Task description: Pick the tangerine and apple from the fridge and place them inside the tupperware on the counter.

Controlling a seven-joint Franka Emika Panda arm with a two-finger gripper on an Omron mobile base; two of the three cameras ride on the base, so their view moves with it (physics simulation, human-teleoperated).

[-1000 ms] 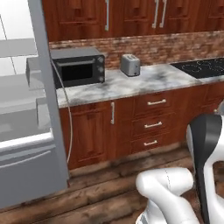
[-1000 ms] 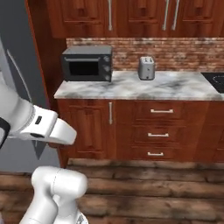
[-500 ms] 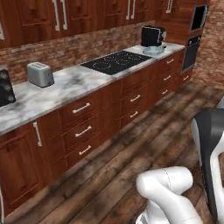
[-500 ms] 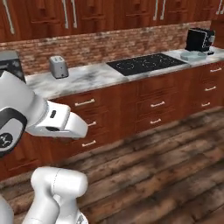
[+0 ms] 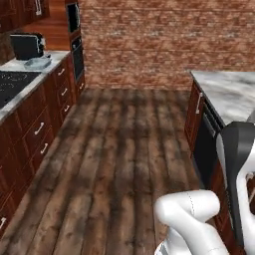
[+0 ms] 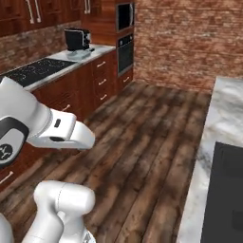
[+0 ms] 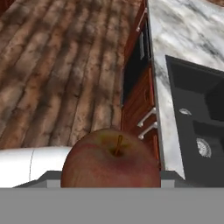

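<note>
A dark red-brown apple point(image 7: 111, 157) with a short stem fills the bottom of the hand view, right in front of the camera. My gripper point(image 7: 111, 180) is shut on it, and the apple hides the fingertips. The pale blue-grey tupperware point(image 5: 38, 63) point(image 6: 79, 54) lies on the marbled counter point(image 5: 56, 55) point(image 6: 102, 47), just past the black cooktop point(image 5: 11, 84) point(image 6: 35, 70) and in front of a black coffee machine point(image 5: 27, 46). The tangerine and the fridge are out of view.
A second marbled top point(image 5: 229, 92) point(image 6: 216, 142) point(image 7: 183, 30) with a dark sink point(image 7: 197, 131) point(image 6: 228, 190) stands on the right over red-brown cabinets. A wall oven point(image 5: 73, 20) point(image 6: 124, 19) ends the counter run. Wooden floor point(image 5: 129, 144) lies between the two.
The whole picture has swung: the cameras turned away from the fridge and microwave, past the cooktop, to the floor, the brick wall and the sink counter.
</note>
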